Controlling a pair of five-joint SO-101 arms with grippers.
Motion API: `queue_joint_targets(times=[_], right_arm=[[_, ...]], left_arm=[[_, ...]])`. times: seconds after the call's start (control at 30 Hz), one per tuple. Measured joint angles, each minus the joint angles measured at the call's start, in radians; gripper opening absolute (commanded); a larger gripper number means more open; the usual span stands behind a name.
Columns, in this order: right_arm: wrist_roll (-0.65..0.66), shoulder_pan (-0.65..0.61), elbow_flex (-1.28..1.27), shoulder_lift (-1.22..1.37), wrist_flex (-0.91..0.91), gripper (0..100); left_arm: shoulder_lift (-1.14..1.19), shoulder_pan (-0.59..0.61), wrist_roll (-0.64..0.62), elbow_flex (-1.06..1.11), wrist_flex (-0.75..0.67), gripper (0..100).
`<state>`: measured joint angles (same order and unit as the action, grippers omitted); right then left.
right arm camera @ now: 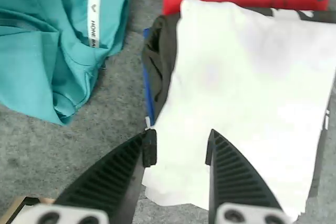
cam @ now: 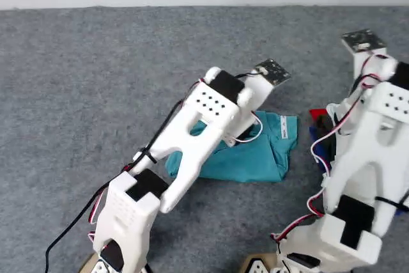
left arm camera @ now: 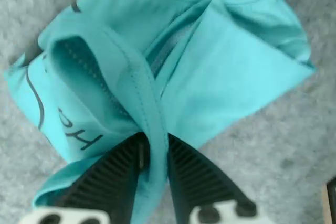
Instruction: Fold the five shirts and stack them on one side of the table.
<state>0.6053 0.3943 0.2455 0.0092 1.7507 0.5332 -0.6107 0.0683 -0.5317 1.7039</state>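
Left gripper (left arm camera: 154,153) is pinching a raised fold of the teal shirt (left arm camera: 231,77). The rest is lying bunched ahead of its fingertips, apparently so the fold can be drawn over. Right gripper (right arm camera: 181,142) is hovering parted and empty, directly above the white shirt (right arm camera: 252,77) that is topping the folded pile, probably guarding it.

Pinched in the left end effector (left arm camera: 154,182), the teal shirt (left arm camera: 220,77) is soft matt knit cloth with stitched hems. The right end effector (right arm camera: 181,140) is ribbed matt black plastic; below it, the white shirt (right arm camera: 252,87) is smooth cloth. The worktop (cam: 96,81) is rough and felt-like.
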Motion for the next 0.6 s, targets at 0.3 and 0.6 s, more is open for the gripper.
queue_joint_targets(times=[0.3,0.6], right_arm=[[-0.003,0.000,-0.178,-0.146,0.000,16.8],[-0.003,0.000,-0.212,-0.301,0.002,16.8]], left_arm=[[0.000,-0.043,0.000,0.000,-0.109,2],[0.121,-0.080,0.000,-0.055,-0.189,2]])
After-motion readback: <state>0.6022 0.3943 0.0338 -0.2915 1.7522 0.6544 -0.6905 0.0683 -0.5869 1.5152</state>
